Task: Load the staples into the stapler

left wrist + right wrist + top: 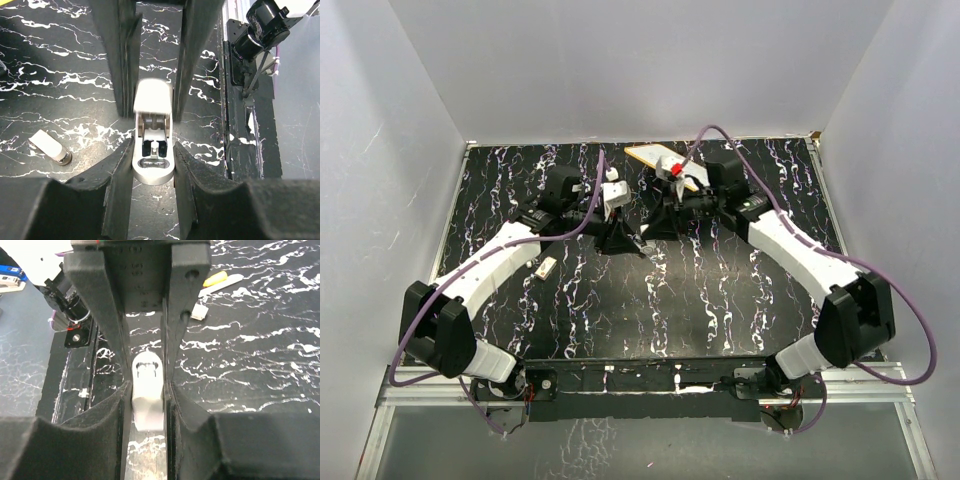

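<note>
We logged the left gripper (pixel 618 238) clamped on the mini stapler (pixel 154 145), fingers against both its sides. The right gripper (pixel 660 222) was pinched nearly closed on its whitish end. The stapler sat mid-table between them. A small white piece (pixel 50 146) lay apart, leftward.

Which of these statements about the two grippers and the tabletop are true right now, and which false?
1. The left gripper is shut on the small whitish-silver mini stapler. True.
2. The right gripper is empty. False: it pinches a white rounded piece.
3. A small white-and-silver capsule-shaped piece lies loose on the black white-veined table. True.
4. The yellow-edged flat board lies at the table's near edge. False: it lies at the far edge.
</note>
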{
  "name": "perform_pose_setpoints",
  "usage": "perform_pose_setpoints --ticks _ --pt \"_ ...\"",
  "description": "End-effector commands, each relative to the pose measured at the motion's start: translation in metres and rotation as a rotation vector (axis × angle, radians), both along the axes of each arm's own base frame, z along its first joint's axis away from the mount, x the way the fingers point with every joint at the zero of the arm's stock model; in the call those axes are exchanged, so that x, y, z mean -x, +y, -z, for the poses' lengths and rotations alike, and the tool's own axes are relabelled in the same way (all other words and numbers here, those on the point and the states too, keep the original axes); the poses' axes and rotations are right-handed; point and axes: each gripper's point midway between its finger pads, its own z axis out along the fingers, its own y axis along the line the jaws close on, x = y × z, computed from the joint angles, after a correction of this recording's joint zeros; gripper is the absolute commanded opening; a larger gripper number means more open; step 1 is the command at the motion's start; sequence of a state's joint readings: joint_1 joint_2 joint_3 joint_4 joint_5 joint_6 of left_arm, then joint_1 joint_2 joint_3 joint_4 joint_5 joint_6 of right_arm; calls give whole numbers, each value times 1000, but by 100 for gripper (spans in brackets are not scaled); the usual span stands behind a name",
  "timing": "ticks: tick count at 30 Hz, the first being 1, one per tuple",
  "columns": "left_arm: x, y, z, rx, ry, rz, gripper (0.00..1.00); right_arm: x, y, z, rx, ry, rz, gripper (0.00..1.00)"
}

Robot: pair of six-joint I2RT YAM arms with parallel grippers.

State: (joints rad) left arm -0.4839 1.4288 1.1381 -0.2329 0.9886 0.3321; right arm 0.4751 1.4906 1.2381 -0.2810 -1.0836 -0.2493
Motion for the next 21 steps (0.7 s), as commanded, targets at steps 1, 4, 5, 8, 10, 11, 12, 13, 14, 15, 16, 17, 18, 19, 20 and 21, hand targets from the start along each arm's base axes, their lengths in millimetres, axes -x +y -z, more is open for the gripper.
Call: perform_pose_setpoints --ticks 1,4,5,8,10,11,12,13,14,15,16,17,18,19,20,21 --pt "7 6 -20 53 -50 26 0 -15 -36 -8 -22 -46 132 15" --pt "6 6 -25 72 -35 21 0 -16 -53 5 -15 -30 172 17" --pt "5 6 -26 79 -30 19 0 -15 -57 8 -16 -28 179 18" --pt "3 7 -30 92 -24 12 0 -10 -64 13 -24 -16 180 18" --pt "0 8 -34 102 -19 2 0 -6 -66 18 -23 -13 169 21" --pt "-1 8 -35 108 -15 -3 0 -2 -66 24 -16 -6 157 22" --pt "-2 9 -37 115 -13 -5 0 1 -67 30 -8 4 145 25" --pt "-3 9 -38 121 -8 -7 0 3 -67 37 1 18 136 27" --pt "-4 9 -40 128 -6 -9 0 5 -68 43 10 31 131 30" --pt "-4 9 -40 129 -3 -12 0 6 -68 47 18 43 127 34" --pt "-5 10 -38 126 -7 -15 0 6 -68 49 24 49 124 40" --pt "-5 10 -36 121 -9 -19 0 5 -69 48 30 44 124 47" --pt "-6 10 -34 116 -13 -23 0 4 -69 47 37 36 125 53" --pt "-7 11 -31 111 -18 -25 0 3 -70 46 45 30 125 62" --pt "-7 11 -29 108 -21 -26 0 2 -70 43 48 15 126 68" --pt "-7 12 -26 106 -22 -27 0 0 -70 41 54 5 129 73"
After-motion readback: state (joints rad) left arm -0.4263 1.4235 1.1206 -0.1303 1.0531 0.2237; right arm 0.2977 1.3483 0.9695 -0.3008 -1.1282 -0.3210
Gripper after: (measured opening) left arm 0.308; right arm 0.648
